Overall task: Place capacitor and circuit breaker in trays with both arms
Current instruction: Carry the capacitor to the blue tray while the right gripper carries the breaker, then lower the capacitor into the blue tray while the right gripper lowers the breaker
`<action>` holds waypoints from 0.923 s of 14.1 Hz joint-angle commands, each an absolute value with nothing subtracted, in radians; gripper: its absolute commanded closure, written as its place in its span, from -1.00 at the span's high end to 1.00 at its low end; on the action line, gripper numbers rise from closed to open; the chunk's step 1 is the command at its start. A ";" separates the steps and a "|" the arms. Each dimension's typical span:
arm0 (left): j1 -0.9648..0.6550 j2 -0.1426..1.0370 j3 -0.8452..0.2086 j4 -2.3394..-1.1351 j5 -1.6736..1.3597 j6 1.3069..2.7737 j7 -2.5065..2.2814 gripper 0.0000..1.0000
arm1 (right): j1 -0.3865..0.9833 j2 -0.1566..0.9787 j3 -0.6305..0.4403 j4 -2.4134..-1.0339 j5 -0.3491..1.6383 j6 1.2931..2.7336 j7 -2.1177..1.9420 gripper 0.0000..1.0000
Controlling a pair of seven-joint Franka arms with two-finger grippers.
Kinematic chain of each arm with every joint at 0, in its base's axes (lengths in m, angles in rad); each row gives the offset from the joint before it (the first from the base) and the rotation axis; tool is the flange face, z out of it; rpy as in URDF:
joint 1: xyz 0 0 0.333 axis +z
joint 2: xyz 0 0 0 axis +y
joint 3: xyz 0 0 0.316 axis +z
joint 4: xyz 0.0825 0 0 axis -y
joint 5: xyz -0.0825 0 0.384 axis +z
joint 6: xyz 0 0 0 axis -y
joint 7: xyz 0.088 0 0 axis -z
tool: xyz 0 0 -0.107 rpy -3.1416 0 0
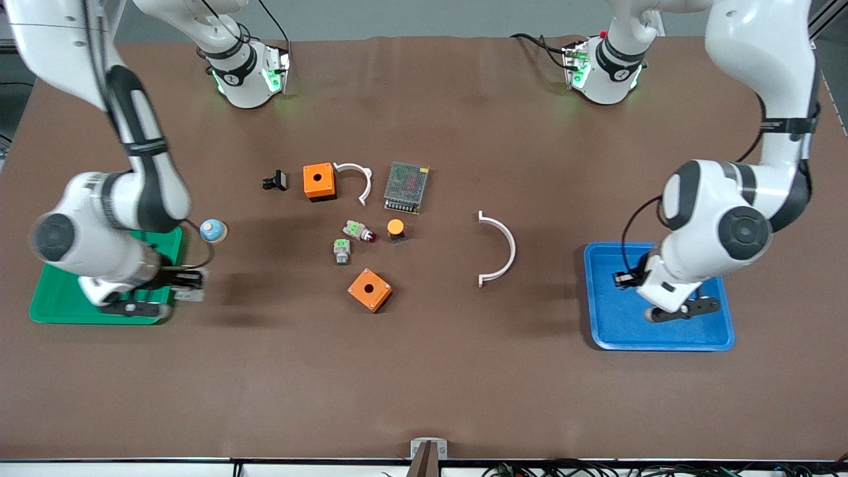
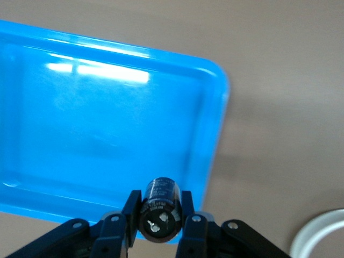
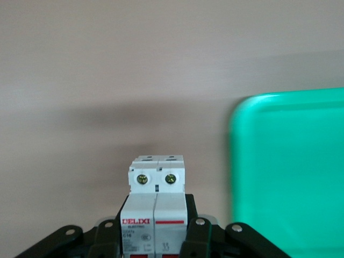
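The left claw (image 2: 159, 223) is clamped on the capacitor (image 2: 159, 214), gripped across its round body and hanging over the blue tray (image 2: 217, 107) near its rim — well placed, I judge, for a drop inside; the right claw (image 3: 156, 236) is clamped on the circuit breaker (image 3: 157, 199), held by its sides just beside the green tray (image 3: 290, 177), not yet over it; unrelated parts lie mid-bench (image 1: 424, 384).
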State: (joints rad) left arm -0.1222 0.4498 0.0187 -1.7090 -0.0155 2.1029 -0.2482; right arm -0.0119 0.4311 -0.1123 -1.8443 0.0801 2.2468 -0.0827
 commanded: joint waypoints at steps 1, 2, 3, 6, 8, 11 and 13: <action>-0.062 0.494 0.009 -1.689 0.002 2.098 -0.183 -0.88 | -0.150 0.434 -0.092 -1.859 0.078 2.290 -0.185 -1.00; -0.049 0.509 0.009 -1.689 0.006 2.111 -0.181 -0.88 | -0.196 0.443 -0.092 -1.862 0.069 2.304 -0.222 -1.00; -0.037 0.526 0.009 -1.689 0.038 2.130 -0.178 -0.88 | -0.222 0.455 -0.092 -1.867 0.068 2.319 -0.266 -1.00; -0.023 0.581 0.006 -1.695 0.067 2.209 -0.178 -0.85 | -0.296 0.486 -0.092 -1.888 0.067 2.373 -0.365 -1.00; -0.017 0.609 0.005 -1.697 0.068 2.236 -0.178 -0.84 | -0.325 0.517 -0.092 -1.888 0.067 2.416 -0.394 -1.00; -0.009 0.629 0.005 -1.707 0.064 2.272 -0.178 -0.83 | -0.350 0.560 -0.091 -1.887 0.067 2.468 -0.420 -1.00; -0.008 0.637 0.003 -1.718 0.064 2.279 -0.178 -0.80 | -0.365 0.586 -0.091 -1.887 0.067 2.482 -0.419 -0.99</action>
State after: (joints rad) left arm -0.0226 0.6357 0.0157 -1.7097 0.0495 2.2627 -0.1787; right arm -0.3317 0.5705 -0.1116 -1.8905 0.0777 2.4676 -0.4059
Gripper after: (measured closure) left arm 0.656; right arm 0.604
